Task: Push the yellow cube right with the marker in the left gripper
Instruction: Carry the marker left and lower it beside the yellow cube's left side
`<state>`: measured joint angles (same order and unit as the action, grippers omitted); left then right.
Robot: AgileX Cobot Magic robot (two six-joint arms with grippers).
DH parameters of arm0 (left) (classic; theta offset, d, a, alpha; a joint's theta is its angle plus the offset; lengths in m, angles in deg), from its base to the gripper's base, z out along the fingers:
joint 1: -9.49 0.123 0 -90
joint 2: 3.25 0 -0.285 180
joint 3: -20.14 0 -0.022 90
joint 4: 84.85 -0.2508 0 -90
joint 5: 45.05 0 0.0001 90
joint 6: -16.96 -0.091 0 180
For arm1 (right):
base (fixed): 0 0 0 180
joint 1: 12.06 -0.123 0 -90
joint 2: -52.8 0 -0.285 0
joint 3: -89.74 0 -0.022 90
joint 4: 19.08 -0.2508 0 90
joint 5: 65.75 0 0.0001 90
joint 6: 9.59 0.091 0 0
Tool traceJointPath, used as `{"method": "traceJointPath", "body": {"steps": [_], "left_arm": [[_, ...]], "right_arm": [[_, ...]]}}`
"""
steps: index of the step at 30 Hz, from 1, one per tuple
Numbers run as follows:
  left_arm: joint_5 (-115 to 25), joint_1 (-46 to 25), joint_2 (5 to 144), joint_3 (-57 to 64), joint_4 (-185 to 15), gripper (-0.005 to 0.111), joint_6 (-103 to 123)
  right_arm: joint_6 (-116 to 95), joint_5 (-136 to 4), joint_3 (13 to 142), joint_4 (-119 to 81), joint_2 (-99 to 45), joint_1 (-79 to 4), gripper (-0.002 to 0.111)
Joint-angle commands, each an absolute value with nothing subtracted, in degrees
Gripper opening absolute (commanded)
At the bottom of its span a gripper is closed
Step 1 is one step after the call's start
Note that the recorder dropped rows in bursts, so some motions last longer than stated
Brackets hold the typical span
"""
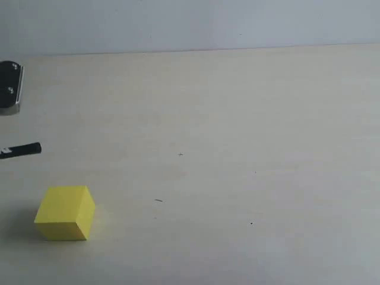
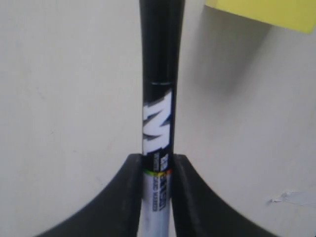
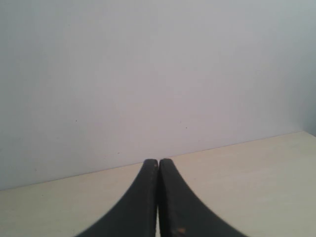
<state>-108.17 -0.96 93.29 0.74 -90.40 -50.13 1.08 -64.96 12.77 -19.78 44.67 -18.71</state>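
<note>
The yellow cube [image 1: 64,212] sits on the pale table near the front left; one corner of it shows as the yellow cube [image 2: 266,12] in the left wrist view. The marker [image 2: 158,98] is clamped between the black fingers of my left gripper [image 2: 157,159], black cap pointing away from them. In the exterior view only the marker's black end [image 1: 22,149] pokes in from the left edge, behind the cube and apart from it. A black screwed plate [image 1: 9,86] of the left arm shows above it. My right gripper [image 3: 158,162] is shut on nothing, facing a wall.
The pale table [image 1: 237,148] stretches to the right of the cube, with only tiny dark specks [image 1: 158,200] on it. A grey wall [image 1: 190,24] runs along the far edge. A small white scuff [image 2: 291,197] marks the surface near the left gripper.
</note>
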Motion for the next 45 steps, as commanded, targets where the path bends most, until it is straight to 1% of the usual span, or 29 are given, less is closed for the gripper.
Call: {"method": "traceJointPath", "body": {"steps": [1, 5, 10, 16, 25, 33, 38, 45], "left_arm": [[-106.47, -0.83, 94.91, -3.18, -90.59, 0.000, -54.00], [-104.71, -0.70, 94.91, -5.58, -94.17, 0.000, -57.16], [-95.03, 1.05, 94.91, -10.87, -94.98, 0.000, -60.22], [-94.84, 1.56, 95.04, -10.87, -101.72, 0.000, -52.60], [-94.24, 1.56, 95.04, -10.87, -101.80, 0.000, -52.80], [-95.64, 1.56, 95.04, -10.87, -99.16, 0.000, -52.66], [-95.06, 1.56, 95.04, -11.01, -91.45, 0.000, -52.79], [-95.27, 1.56, 95.04, -11.01, -90.18, 0.000, -53.95]], "right_arm": [[1.07, -65.04, 12.52, -19.87, 45.01, -18.40, 0.000], [1.07, -65.04, 12.52, -19.87, 45.01, -18.40, 0.000], [1.07, -65.04, 12.52, -19.87, 45.01, -18.40, 0.000], [1.07, -64.94, 12.52, -19.87, 45.01, -18.40, 0.000], [1.07, -64.94, 12.52, -19.87, 45.01, -18.40, 0.000], [1.07, -64.94, 12.52, -19.87, 45.01, -18.40, 0.000], [1.07, -64.94, 12.52, -19.87, 45.01, -18.40, 0.000], [1.07, -64.94, 12.52, -19.87, 45.01, -18.40, 0.000]]}}
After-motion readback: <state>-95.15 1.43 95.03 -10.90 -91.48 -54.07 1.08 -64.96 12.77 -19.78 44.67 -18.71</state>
